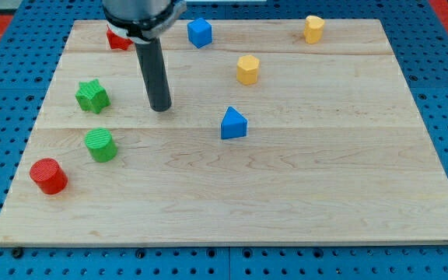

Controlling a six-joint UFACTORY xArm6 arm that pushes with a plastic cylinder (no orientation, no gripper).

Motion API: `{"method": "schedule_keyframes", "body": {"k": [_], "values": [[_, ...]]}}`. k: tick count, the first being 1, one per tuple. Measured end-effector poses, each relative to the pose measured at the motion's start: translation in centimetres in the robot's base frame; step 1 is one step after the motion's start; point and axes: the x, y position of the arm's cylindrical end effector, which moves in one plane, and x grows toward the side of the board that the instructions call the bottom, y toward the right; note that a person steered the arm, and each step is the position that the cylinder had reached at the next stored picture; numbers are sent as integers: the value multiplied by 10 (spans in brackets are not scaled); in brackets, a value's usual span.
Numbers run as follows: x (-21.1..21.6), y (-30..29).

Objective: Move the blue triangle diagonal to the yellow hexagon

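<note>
The blue triangle [233, 124] lies near the middle of the wooden board [286, 194]. The yellow hexagon [247, 69] sits above it and slightly to the view's right. My tip [160, 108] rests on the board to the view's left of the blue triangle, about a hand's width away, touching no block. The dark rod rises from the tip toward the view's top.
A blue cube [199, 33] and a second yellow block [313, 29] sit near the view's top. A red block [117, 39] is partly hidden behind the rod. A green star [92, 96], a green cylinder [100, 145] and a red cylinder [49, 176] are at the view's left.
</note>
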Motion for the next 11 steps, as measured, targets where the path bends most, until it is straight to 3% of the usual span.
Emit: {"method": "schedule_keyframes", "body": {"k": [1, 2, 6, 7, 9, 11], "values": [[31, 31], [29, 108], [48, 223], [36, 243], [28, 203], [22, 260]]}}
